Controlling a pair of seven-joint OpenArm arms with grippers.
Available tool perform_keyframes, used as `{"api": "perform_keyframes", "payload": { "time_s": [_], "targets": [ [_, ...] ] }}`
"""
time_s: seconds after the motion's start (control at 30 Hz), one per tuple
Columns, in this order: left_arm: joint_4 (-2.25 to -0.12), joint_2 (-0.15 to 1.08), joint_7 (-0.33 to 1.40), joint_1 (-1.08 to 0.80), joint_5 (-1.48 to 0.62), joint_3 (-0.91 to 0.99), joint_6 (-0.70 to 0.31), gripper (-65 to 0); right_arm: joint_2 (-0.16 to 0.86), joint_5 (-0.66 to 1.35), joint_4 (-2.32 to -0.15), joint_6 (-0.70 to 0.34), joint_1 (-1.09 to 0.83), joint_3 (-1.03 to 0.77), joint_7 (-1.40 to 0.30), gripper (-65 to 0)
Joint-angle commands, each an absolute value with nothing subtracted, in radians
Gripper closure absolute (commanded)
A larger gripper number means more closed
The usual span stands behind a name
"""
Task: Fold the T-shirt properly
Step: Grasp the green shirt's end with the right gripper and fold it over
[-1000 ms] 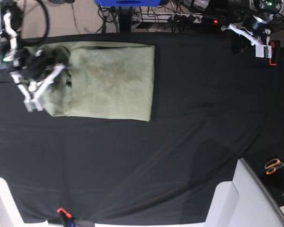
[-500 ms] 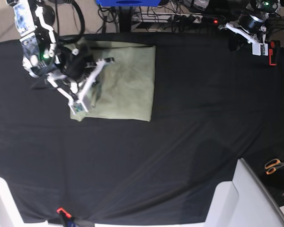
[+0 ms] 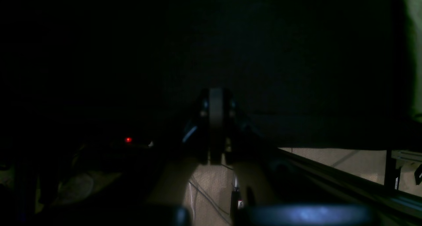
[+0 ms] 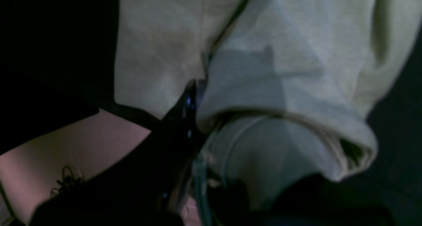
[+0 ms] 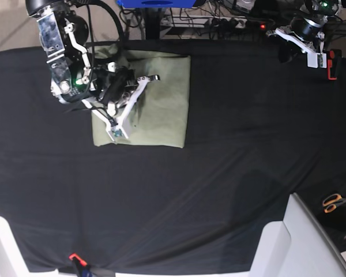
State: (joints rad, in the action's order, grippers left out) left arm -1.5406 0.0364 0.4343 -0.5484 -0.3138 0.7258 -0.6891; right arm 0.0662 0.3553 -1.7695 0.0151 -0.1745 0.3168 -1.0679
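Black cloth [image 5: 230, 173] under everything. Right pincer [image 4: 194, 97] pinched on a fold of shirt [image 5: 161, 98], the rest flat just beyond and below it. Left pincer [image 3: 216, 127] pressed together, empty, well apart. Best to carry the fold across low, keep edges aligned, release only once flat.

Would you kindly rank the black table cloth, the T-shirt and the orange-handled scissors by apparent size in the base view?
1. black table cloth
2. T-shirt
3. orange-handled scissors, plainly the smallest
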Motion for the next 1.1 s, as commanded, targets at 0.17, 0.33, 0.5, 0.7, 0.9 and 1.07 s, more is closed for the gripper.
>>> {"api": "perform_keyframes", "payload": {
  "time_s": [0.17,0.33,0.5,0.7,0.9,1.07],
  "targets": [
    [-1.555,0.044,0.415,-0.553,-0.328,0.731,-0.698,0.0,0.058,0.364,-1.753,0.012,-0.142,0.318,-1.038,-0.6],
    [-1.532,0.045,0.415,-0.541,-0.328,0.731,-0.698,0.0,0.038,0.367,-1.689,0.012,-0.101,0.318,-1.038,-0.6],
    [-1.526,0.045,0.415,-0.541,-0.328,0.731,-0.698,0.0,0.036,0.369,-1.666,0.01,-0.088,0.318,-1.036,-0.6],
    [-1.527,0.045,0.415,-0.541,-0.328,0.731,-0.698,0.0,0.036,0.369,-1.664,0.007,-0.064,0.318,-1.035,-0.5],
    [-1.527,0.045,0.415,-0.541,-0.328,0.731,-0.698,0.0,0.035,0.371,-1.63,0.005,-0.062,0.318,-1.035,-0.5],
    [-1.527,0.045,0.415,-0.541,-0.328,0.731,-0.698,0.0,0.015,0.371,-1.63,0.005,-0.064,0.318,-1.035,-1.1]
  ]
}}
